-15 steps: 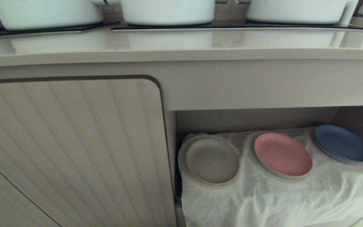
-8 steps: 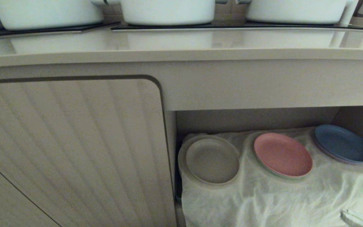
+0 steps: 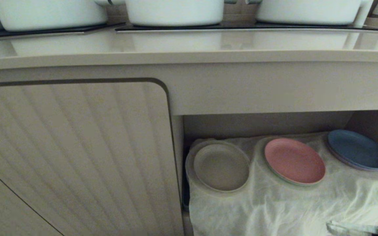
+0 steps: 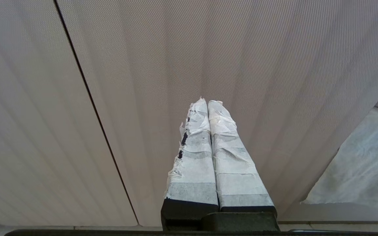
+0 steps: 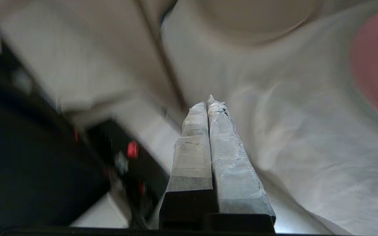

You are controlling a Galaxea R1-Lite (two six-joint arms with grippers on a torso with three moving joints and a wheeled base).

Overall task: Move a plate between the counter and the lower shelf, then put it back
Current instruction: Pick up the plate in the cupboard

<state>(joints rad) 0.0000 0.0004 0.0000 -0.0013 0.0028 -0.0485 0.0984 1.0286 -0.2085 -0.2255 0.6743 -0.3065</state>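
The plate (image 3: 221,167), small, cream and matte, lies on the left hump of the lower shelf (image 3: 274,209), whose floor is draped in a wrinkled whitish cloth. In the right wrist view the plate (image 5: 258,16) sits far ahead of the fingers. My right gripper (image 3: 329,225) reaches in at the bottom right of the head view, low over the front of the cloth and well short of the plate. Its taped fingers (image 5: 228,154) are shut with nothing between them. The counter (image 3: 189,49) runs above. My left gripper (image 4: 206,102) is shut and empty, facing the ribbed cabinet door (image 4: 143,82).
A pink plate (image 3: 294,161) and a blue plate (image 3: 357,149) lie on the cloth to the right of the cream one. Three white pots (image 3: 175,11) stand on black glass panels on the counter. The closed cabinet door (image 3: 74,157) bounds the shelf's left side.
My right gripper has come into the head view from the bottom right corner and moved left along the lower edge over the cloth. The plates have not moved.
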